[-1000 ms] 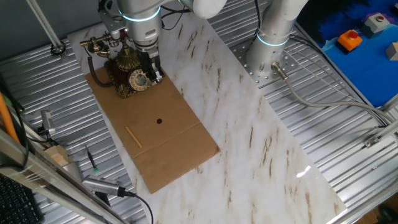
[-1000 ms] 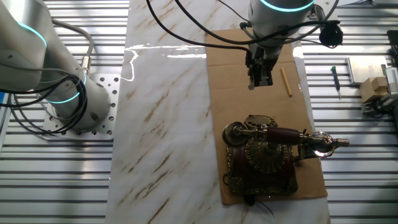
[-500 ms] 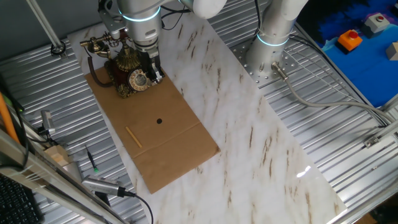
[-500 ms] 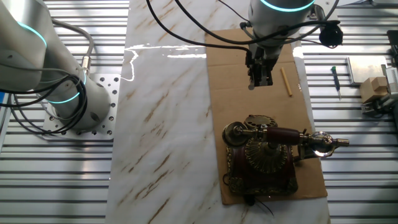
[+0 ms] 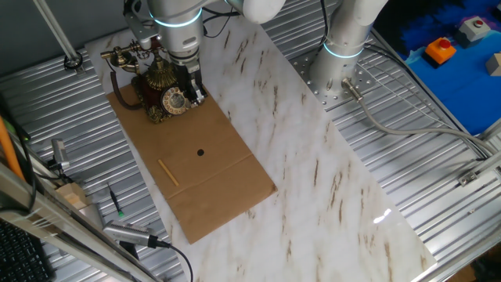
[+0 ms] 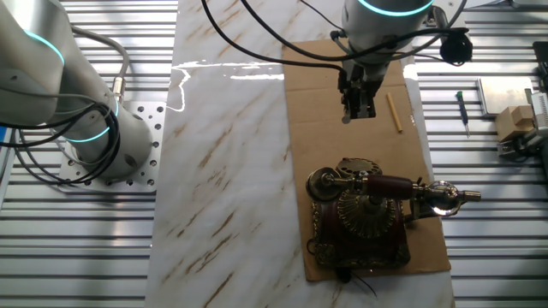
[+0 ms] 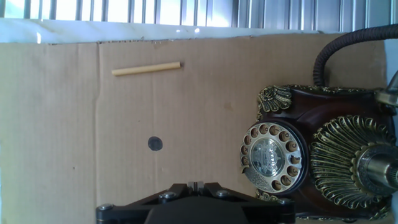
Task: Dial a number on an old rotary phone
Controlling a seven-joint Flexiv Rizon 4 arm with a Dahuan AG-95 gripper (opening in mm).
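Phone: your old rotary phone (image 5: 160, 84) stands at one end of the cardboard sheet (image 5: 205, 176) on the bench (image 5: 313, 180), dial (image 7: 272, 155) facing along the sheet, handset (image 6: 385, 186) resting across its top.
Gripper: your gripper (image 6: 358, 109) hangs above the cardboard just in front of the dial, pointing down; in the hand view the phone lies to the right of it.
Gripper state: it is closed; nothing shows in its grasp.
Stick: a thin tan stick (image 7: 146, 68) lies on the cardboard, well apart from the phone.
Mark: a dark dot (image 7: 155, 144) sits off to one side of the stick.
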